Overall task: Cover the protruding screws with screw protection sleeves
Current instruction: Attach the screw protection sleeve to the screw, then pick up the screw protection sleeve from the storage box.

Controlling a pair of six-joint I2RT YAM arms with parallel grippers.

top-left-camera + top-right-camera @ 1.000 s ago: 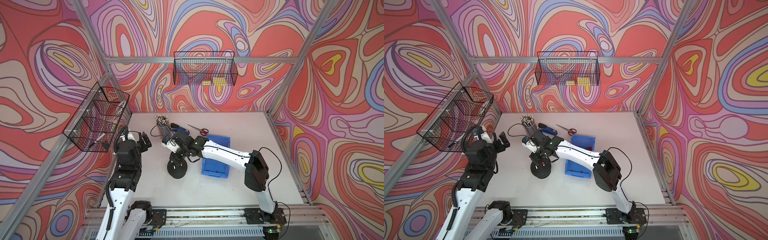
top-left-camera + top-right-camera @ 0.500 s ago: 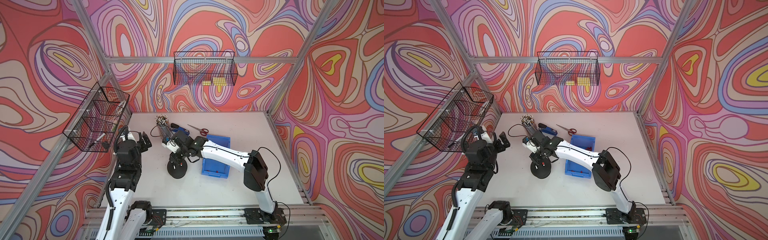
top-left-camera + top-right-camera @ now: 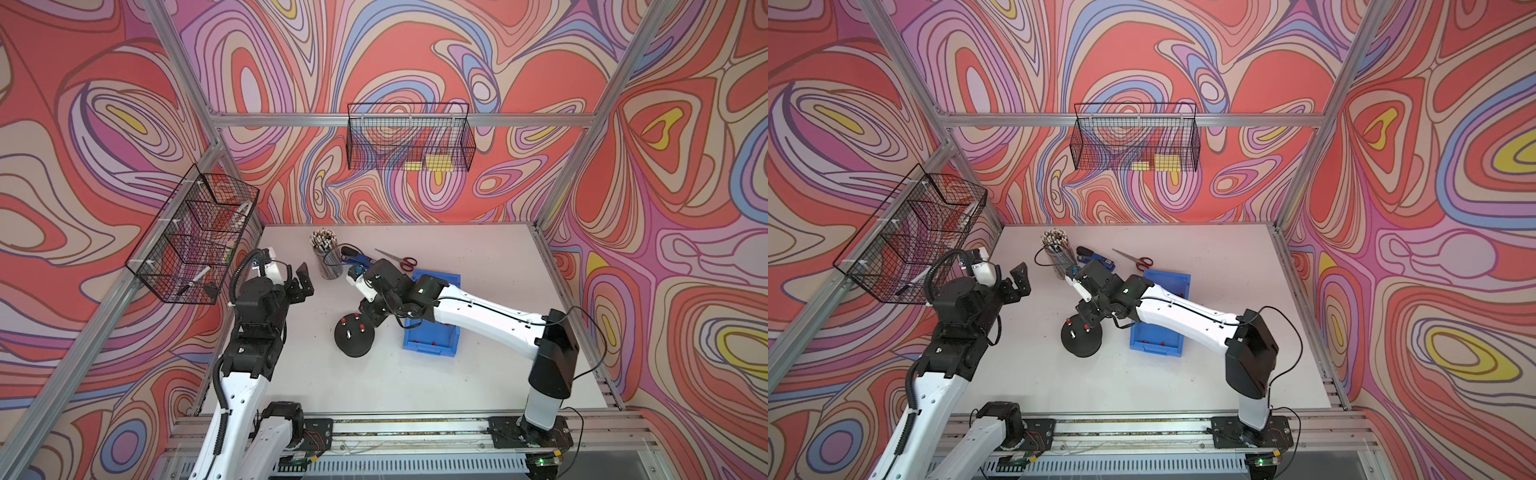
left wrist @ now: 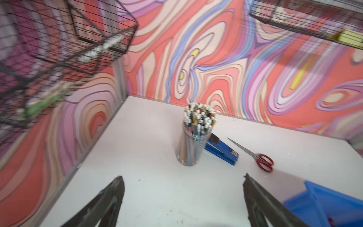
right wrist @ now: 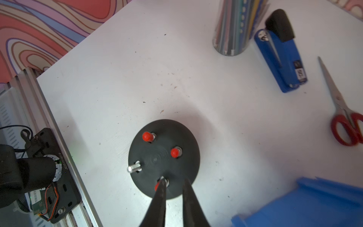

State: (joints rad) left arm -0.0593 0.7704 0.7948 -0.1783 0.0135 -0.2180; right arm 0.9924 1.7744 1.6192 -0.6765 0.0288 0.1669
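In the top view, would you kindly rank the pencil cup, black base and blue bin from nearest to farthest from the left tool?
1. Pencil cup, just beyond the left tool.
2. Black base, mid-table.
3. Blue bin, toward the right arm.

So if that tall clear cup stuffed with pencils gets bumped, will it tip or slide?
The tall clear cup of pencils likely tips if hit high: narrow base, pencils rising past its rim. Packed full, it looks heavy, so a low nudge may only slide it.
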